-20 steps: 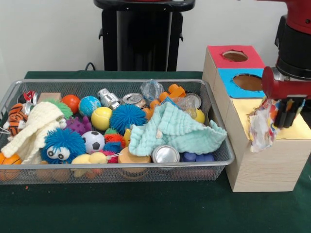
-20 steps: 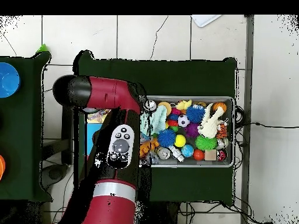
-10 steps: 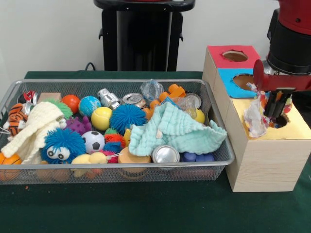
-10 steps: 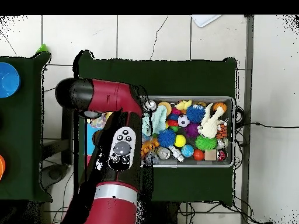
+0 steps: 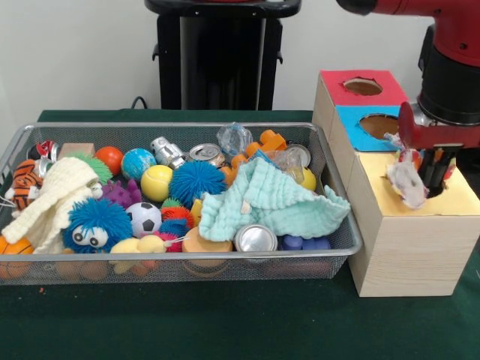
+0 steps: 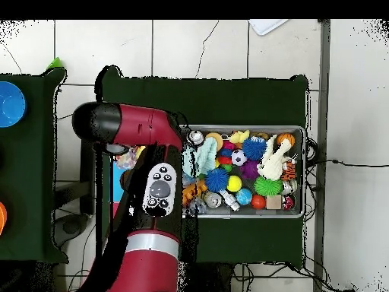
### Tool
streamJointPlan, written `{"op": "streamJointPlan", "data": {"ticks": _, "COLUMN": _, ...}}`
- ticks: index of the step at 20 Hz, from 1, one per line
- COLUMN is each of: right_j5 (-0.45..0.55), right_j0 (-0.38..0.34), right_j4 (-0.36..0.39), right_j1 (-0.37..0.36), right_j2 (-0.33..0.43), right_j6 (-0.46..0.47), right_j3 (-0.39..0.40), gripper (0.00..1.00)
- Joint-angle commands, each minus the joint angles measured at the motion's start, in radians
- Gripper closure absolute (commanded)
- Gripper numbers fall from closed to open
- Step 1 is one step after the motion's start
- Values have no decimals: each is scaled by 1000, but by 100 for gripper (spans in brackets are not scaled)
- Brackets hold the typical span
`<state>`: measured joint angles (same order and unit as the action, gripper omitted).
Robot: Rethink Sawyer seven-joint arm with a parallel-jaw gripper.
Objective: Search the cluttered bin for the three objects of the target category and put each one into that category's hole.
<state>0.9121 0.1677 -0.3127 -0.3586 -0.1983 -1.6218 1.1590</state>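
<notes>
fingers [image 5: 439,166] of the gripper [image 5: 435,171] pinched on the polka-dot cloth [image 5: 407,180], which hangs bunched over the yellow-panelled hole [image 5: 442,186] in the pale wooden box [image 5: 409,247]. mint-green waffle cloth [image 5: 270,201] lies spread at the right end of the wire bin [image 5: 330,259], over a can [image 5: 255,238]. cream knitted cloth [image 5: 49,199] sits at the left end, beside the blue fuzzy ball [image 5: 96,223].

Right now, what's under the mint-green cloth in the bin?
The mint-green cloth drapes over the clutter in the cluttered bin. A silver can and blue pieces poke out at its near edge. Whatever lies beneath its middle is covered.
</notes>
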Motion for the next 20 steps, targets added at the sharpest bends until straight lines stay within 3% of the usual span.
{"op": "streamJointPlan", "data": {"ticks": 1, "right_j5": 18, "right_j0": -39, "right_j4": -63, "right_j1": 57, "right_j2": 145, "right_j6": -189, "right_j3": 120, "gripper": 100}}
{"op": "streamJointPlan", "data": {"ticks": 5, "right_j5": 5, "right_j0": -46, "right_j4": -80, "right_j1": 72, "right_j2": 167, "right_j6": -190, "right_j3": 127, "gripper": 100}}
{"op": "streamJointPlan", "data": {"ticks": 20, "right_j5": -101, "right_j0": -35, "right_j4": -3, "right_j1": 156, "right_j2": 117, "right_j6": -159, "right_j3": 81, "gripper": 100}}
